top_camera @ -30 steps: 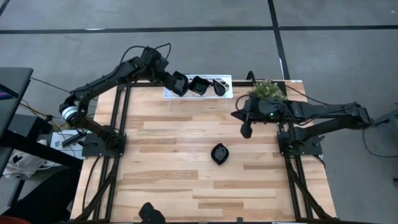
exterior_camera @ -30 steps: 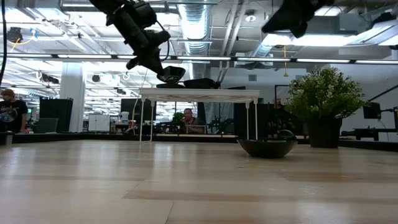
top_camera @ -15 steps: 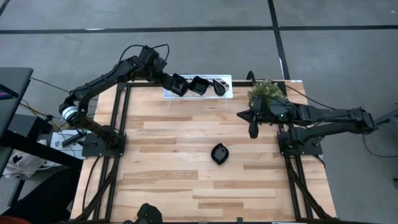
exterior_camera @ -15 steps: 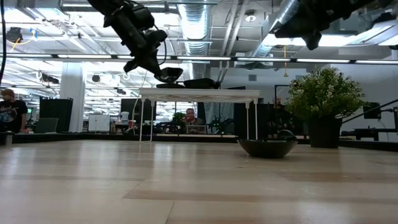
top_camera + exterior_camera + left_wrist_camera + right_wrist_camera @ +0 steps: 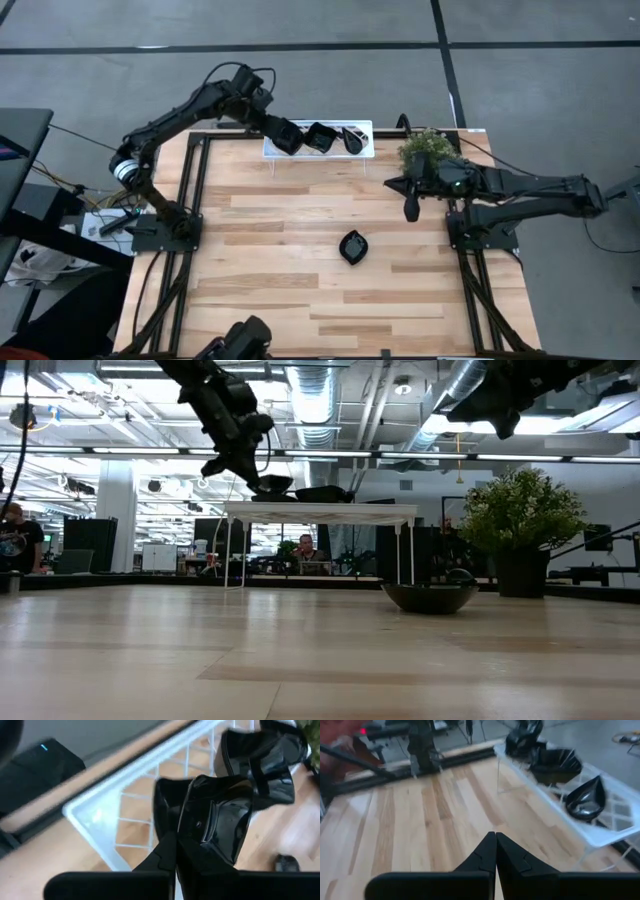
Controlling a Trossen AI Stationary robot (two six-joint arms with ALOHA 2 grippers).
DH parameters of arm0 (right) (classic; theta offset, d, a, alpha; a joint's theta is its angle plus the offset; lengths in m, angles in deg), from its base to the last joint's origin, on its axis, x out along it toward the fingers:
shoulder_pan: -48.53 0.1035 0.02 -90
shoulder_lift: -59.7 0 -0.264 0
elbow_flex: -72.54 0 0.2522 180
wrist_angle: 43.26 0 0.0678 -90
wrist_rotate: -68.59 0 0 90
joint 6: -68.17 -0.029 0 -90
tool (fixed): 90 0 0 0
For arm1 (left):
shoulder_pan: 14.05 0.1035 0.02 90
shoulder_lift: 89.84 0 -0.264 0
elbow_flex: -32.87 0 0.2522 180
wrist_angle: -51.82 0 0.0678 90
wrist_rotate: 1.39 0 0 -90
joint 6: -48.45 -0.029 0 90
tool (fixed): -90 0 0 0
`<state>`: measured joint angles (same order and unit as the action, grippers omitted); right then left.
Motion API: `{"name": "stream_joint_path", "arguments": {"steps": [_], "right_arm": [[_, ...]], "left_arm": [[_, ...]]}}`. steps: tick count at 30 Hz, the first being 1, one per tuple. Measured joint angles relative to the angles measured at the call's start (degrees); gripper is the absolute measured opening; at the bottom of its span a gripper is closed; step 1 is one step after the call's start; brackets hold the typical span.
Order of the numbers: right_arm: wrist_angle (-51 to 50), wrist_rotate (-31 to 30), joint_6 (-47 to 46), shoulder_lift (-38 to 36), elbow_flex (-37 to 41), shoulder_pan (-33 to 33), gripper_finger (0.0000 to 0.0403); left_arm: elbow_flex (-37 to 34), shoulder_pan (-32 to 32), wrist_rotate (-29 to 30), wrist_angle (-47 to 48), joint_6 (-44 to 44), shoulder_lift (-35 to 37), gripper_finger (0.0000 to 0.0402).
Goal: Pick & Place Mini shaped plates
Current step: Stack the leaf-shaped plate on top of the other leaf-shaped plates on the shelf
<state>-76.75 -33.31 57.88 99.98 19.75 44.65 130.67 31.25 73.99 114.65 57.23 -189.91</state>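
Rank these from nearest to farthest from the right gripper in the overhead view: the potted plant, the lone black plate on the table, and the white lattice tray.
From the right gripper:
1. Potted plant, just beyond it at the table's back right corner.
2. Lone black plate, on the table's middle.
3. White lattice tray, at the back edge.

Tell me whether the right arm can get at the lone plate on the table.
Probably yes: the plate lies alone on bare wood, and the right gripper, shut and empty, hovers nearby with nothing between. It must open first.

Open-plan lab/office: exposed ceiling ducts (image 5: pixel 318 405), desks, seated person (image 5: pixel 304 550).
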Motion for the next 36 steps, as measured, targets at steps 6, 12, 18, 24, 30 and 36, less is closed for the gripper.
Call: {"name": "stream_joint_path", "arguments": {"steps": [6,12,18,24,30,36], "right_arm": [[-0.84,0.04,1.20,-5.28,-0.06,-1.32,0.0000],[-1.30,0.00,1.24,-9.00,-0.06,-1.55,0.0000],[-2.48,-0.17,1.23,-9.72,-0.11,-1.55,0.0000],[-2.77,-0.13,1.23,-9.61,-0.11,-1.51,0.0000],[-2.79,-0.13,0.33,-9.61,-0.08,-1.51,0.0000],[-3.11,-0.13,0.15,-9.61,-0.08,-1.53,0.0000]], "left_arm": [[2.19,0.04,-2.50,1.94,-0.03,-3.06,0.0002],[2.23,0.81,-2.84,2.40,0.01,-3.39,0.0002],[2.23,0.96,-2.83,2.31,0.04,-3.39,0.0002],[2.23,1.47,-2.95,1.86,0.66,-3.41,0.0002],[2.23,1.73,-2.80,1.27,1.14,-3.41,0.0002],[2.23,1.76,-3.43,0.85,2.03,-3.82,0.0002]]}}
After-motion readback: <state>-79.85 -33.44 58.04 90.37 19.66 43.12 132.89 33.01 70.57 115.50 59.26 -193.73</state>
